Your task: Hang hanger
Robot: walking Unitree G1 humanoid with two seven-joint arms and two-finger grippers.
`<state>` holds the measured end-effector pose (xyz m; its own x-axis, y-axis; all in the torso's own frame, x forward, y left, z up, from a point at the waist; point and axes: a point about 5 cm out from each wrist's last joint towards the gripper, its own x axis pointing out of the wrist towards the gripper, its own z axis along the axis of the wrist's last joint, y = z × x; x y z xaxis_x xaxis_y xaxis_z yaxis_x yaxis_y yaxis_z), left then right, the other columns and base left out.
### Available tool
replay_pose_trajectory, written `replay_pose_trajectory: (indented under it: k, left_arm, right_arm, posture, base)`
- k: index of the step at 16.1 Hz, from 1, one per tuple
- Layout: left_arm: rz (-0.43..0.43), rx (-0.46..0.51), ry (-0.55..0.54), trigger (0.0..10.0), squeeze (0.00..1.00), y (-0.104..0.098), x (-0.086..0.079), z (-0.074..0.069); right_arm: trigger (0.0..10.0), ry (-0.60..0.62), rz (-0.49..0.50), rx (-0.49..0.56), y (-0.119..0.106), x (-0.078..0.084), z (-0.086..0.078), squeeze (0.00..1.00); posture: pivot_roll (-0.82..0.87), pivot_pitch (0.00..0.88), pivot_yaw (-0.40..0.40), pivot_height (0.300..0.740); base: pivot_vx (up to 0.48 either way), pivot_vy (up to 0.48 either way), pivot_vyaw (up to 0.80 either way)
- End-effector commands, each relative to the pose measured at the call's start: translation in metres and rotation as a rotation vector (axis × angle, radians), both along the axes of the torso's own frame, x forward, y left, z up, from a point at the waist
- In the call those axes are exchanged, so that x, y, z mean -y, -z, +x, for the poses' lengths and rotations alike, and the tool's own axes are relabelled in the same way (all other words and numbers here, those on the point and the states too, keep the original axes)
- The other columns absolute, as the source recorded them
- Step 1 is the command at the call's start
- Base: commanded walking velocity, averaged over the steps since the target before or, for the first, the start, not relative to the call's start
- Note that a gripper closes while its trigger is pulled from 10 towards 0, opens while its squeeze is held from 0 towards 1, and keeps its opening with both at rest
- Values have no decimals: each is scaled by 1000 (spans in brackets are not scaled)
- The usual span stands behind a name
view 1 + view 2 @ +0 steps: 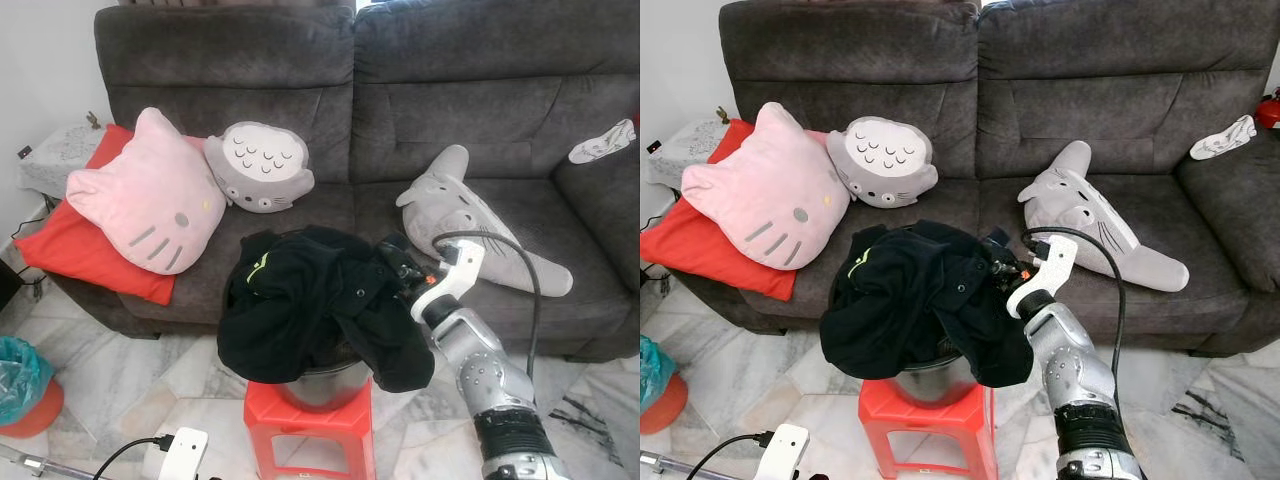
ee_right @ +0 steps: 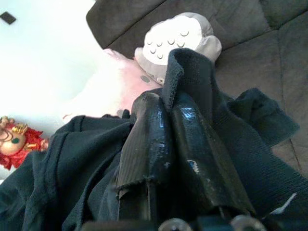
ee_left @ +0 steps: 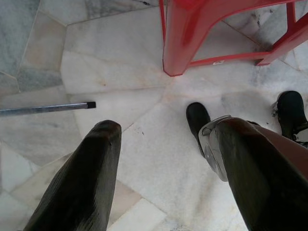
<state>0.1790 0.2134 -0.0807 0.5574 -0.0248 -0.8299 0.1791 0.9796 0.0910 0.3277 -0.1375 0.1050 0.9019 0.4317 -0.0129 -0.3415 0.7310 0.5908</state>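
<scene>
The right gripper (image 2: pixel 161 144) has its jaws pressed together on a fold of the black garment (image 1: pixel 300 300), which lies heaped over a metal pot (image 1: pixel 325 385) on the red stool (image 1: pixel 310 435), with the sofa (image 1: pixel 450 100) just beyond the jaws. The left gripper (image 3: pixel 163 168) hangs low over the floor with its jaws wide and nothing between them. I see no hanger, so I judge the step is taking up the garment, and the next move calls for a lift clear of the pot.
</scene>
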Motion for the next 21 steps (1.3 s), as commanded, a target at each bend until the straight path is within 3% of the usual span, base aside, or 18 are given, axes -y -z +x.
replay_pose_trajectory:
  k: [1,7,16,21]
  left_arm:
    - [19,0,-4,10000,0,-1,-5,0]
    - [20,1,-4,10000,0,-1,-4,0]
    - [23,2,-3,10000,0,-1,-5,0]
    - [21,3,-4,10000,0,-1,-4,0]
  right_arm:
    - [0,-42,-26,30,-4,-8,-2,0]
    - [0,-198,-143,89,-3,-29,-16,0]
    - [0,-354,-172,195,-12,-42,-37,0]
    - [0,-385,-202,186,-7,-44,-44,0]
  posture:
    - [-65,0,83,740]
    - [-66,0,83,740]
    - [-68,0,84,740]
    - [-70,0,83,740]
  base:
    - [0,0,0]
    - [0,0,0]
    - [0,0,0]
    - [0,0,0]
